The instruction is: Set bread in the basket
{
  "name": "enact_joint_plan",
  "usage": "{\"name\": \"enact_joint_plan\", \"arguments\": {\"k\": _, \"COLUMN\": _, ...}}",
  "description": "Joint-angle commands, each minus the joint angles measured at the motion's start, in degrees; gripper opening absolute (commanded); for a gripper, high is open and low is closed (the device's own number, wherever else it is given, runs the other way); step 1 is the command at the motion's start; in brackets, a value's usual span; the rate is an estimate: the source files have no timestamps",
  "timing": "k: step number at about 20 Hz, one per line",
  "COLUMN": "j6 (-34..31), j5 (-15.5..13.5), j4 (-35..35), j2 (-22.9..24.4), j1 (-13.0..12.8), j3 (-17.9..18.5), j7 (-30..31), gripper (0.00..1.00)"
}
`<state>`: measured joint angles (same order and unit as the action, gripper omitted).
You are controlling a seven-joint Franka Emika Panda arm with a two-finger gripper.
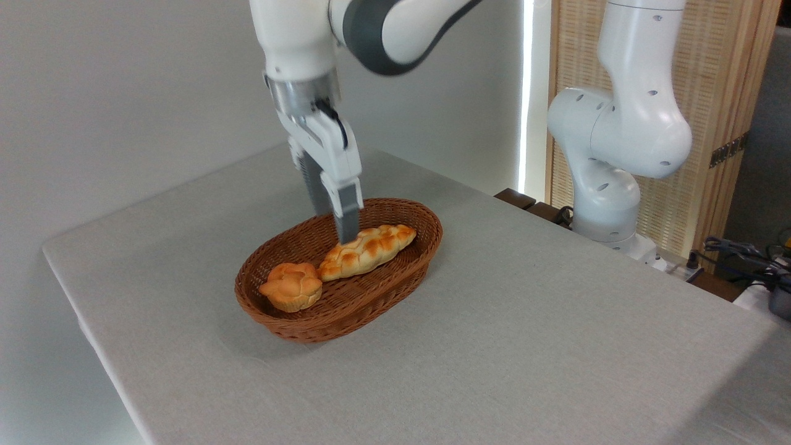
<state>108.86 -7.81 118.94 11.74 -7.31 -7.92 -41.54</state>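
The bread [368,250], a long braided loaf with a golden crust, lies inside the reddish-brown wicker basket [395,281], along its right half. My gripper [334,226] hangs just above and behind the loaf's middle. Its jaws stand apart and the loaf is not between them. The nearer fingertip [348,230] ends right at the loaf's far edge, where I cannot tell if it touches. The other finger sits further back, over the basket's far rim.
A small round flower-shaped bun [291,285] rests in the basket's left end, touching the loaf's tip. The grey table [494,346] carries only the basket. The arm's white base [609,210] stands off the table's right corner, with cables [741,253] further right.
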Motion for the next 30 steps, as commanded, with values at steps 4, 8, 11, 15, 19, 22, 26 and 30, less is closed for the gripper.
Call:
{"name": "enact_joint_plan", "arguments": {"k": 4, "j6": -7.8, "j5": -0.2, "j4": -14.0, "j2": -2.5, "j1": 0.1, "j3": 6.2, "j7": -0.5, "gripper": 1.00}}
{"name": "enact_joint_plan", "arguments": {"k": 8, "j6": -15.9, "j5": -0.3, "j4": -23.7, "j2": -7.2, "j1": 0.1, "j3": 9.3, "j7": -0.5, "gripper": 1.00}}
{"name": "enact_joint_plan", "arguments": {"k": 11, "j6": -19.2, "j5": -0.4, "j4": -27.5, "j2": -9.3, "j1": 0.2, "j3": 10.7, "j7": -0.3, "gripper": 1.00}}
{"name": "enact_joint_plan", "arguments": {"k": 15, "j6": -20.9, "j5": -0.4, "j4": -31.5, "j2": -12.0, "j1": 0.2, "j3": 11.5, "j7": -0.1, "gripper": 1.00}}
{"name": "enact_joint_plan", "arguments": {"k": 19, "j6": -21.1, "j5": 0.0, "j4": -32.3, "j2": -12.6, "j1": 0.2, "j3": 11.5, "j7": -0.2, "gripper": 1.00}}
{"name": "enact_joint_plan", "arguments": {"k": 22, "j6": -22.6, "j5": 1.0, "j4": -31.8, "j2": -12.4, "j1": 0.1, "j3": 10.0, "j7": -0.4, "gripper": 1.00}}
{"name": "enact_joint_plan", "arguments": {"k": 26, "j6": -21.7, "j5": 4.0, "j4": -31.1, "j2": -12.4, "j1": 0.3, "j3": 8.5, "j7": -0.7, "gripper": 1.00}}
{"name": "enact_joint_plan", "arguments": {"k": 30, "j6": -17.0, "j5": 4.5, "j4": -29.7, "j2": -11.9, "j1": 0.5, "j3": 8.6, "j7": -0.2, "gripper": 1.00}}
